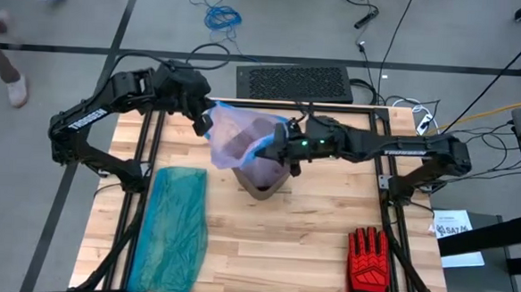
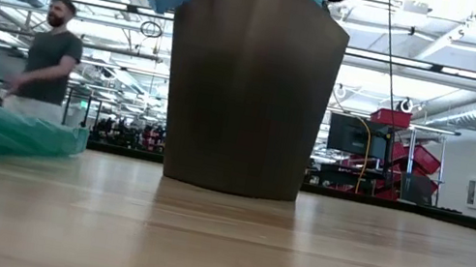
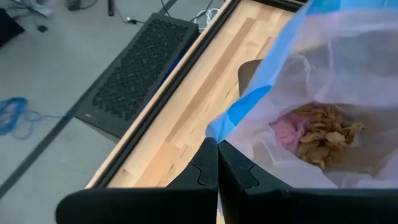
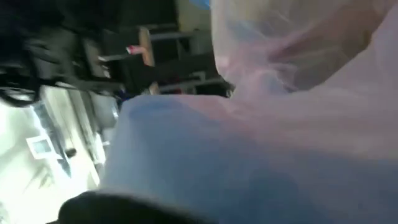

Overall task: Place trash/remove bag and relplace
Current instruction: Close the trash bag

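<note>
The pinkish-lavender bag (image 1: 243, 136) with its blue drawstring rim sits in a brown bin (image 2: 251, 87) at the table's far middle, its mouth pulled up and wide above the bin. Inside lie crumpled brown paper wads (image 3: 323, 134) and a pink scrap (image 3: 287, 130). My left gripper (image 3: 217, 158) is shut on the rim's left side. My right gripper (image 1: 283, 149) is at the rim's right side, and plastic (image 4: 280, 124) fills its wrist view. My left gripper pinches the blue rim (image 3: 219, 127) at the bag's left corner between its two fingertips, coming from the table's far left. The rim is lifted above the bin and the plastic runs away from the fingers fairly taut. My right gripper holds the blue rim (image 1: 268, 145) on the bag's right side, reaching in from the table's right. Plastic hides its fingers in the wrist view, so the kind of hold does not show. The rim is raised over the bin there.
A teal-green plastic bag (image 1: 174, 231) lies flat on the table's left side. A red-and-black glove (image 1: 368, 263) lies near the right near corner. A black perforated box (image 1: 295, 81) sits beyond the far edge. A person (image 2: 47, 56) stands in the room behind.
</note>
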### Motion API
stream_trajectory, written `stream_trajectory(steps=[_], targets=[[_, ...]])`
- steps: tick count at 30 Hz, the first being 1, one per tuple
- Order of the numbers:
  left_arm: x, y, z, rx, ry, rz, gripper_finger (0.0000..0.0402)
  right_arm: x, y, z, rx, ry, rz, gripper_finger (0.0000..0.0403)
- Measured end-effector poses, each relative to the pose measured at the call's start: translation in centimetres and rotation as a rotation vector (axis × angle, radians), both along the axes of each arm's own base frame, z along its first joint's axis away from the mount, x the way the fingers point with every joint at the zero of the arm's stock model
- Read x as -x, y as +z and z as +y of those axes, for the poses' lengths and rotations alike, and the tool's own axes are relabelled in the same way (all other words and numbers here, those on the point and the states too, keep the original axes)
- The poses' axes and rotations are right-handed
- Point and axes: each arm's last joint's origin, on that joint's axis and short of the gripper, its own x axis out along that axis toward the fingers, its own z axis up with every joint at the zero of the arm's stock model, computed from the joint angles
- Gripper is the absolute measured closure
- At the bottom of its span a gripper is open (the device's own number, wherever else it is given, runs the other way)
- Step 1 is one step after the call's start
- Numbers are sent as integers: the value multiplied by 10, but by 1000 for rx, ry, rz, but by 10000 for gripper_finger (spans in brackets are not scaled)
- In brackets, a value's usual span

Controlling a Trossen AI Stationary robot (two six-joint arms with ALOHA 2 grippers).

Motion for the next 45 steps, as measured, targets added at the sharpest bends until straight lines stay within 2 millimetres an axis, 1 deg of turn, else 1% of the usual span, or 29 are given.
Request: stream_trajectory(steps=[3,7,11,15,19,23,25,28,31,35,40,43,45], targets=[[-2,0,-4,-19,-2,6,402,-7,-7,-4,-3,50,11,403],[3,4,-10,-28,15,-15,402,-9,-5,-10,-3,72,-25,403],[13,10,-16,-31,25,-55,402,-6,-4,-22,-17,96,-28,403],[26,17,-24,-50,11,-92,402,-4,-4,-34,-67,74,-25,403],[40,24,-32,-93,21,-125,402,-3,-3,-40,-111,105,-23,403],[52,29,-36,-111,25,-155,402,-3,-3,-38,-109,150,-26,403],[54,29,-37,-113,21,-158,402,-2,-3,-35,-51,206,-29,403],[53,29,-37,-137,0,-142,402,-2,-7,-27,80,288,-18,399],[52,29,-37,-163,-26,-120,402,1,-6,-15,219,334,-21,375],[50,28,-37,-166,-89,-107,402,4,-2,-4,347,360,-52,314],[50,28,-37,-161,-97,-109,402,15,13,3,416,373,-118,223],[49,29,-37,-163,-97,-114,402,24,24,4,422,371,-167,180],[49,29,-37,-164,-97,-118,402,33,37,3,433,370,-240,160]])
